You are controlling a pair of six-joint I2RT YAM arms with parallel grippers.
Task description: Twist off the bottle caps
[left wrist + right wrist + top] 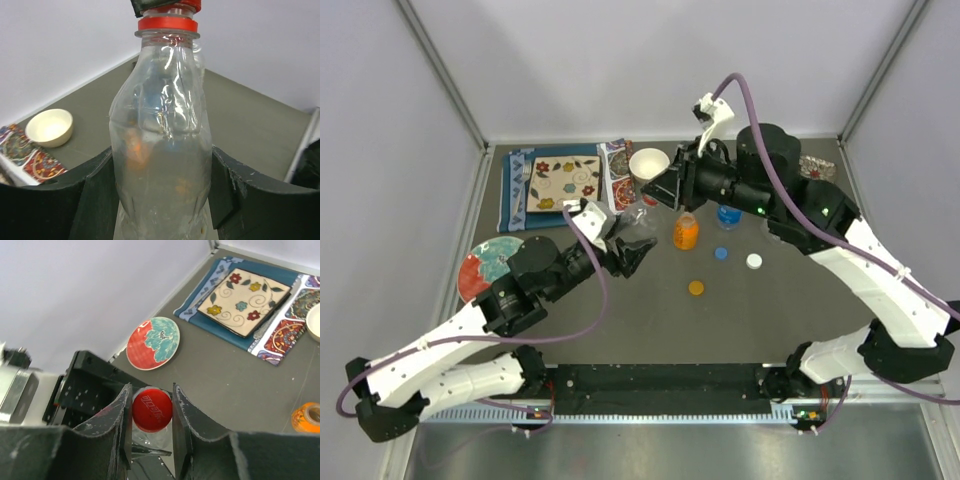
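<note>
My left gripper (632, 248) is shut on the wide clear bottle (638, 228) and holds it upright; in the left wrist view (161, 167) both jaws press the bottle's (160, 140) sides. My right gripper (660, 192) is shut on its red cap (152, 408), one finger on each side (152, 405); the cap also shows at the top of the left wrist view (169, 7). The short orange bottle (686, 232) and the blue-tinted bottle (728, 215) stand uncapped nearby. The orange cap (696, 288), blue cap (721, 253) and white cap (754, 262) lie loose on the table. The slim clear bottle (815, 167) lies at the back right.
A white bowl (649, 163) stands behind the grippers. A square flowered plate (563, 180) on a blue cloth lies at the back left. A red and teal round plate (488, 266) sits at the left edge. Grey walls close in the table on three sides.
</note>
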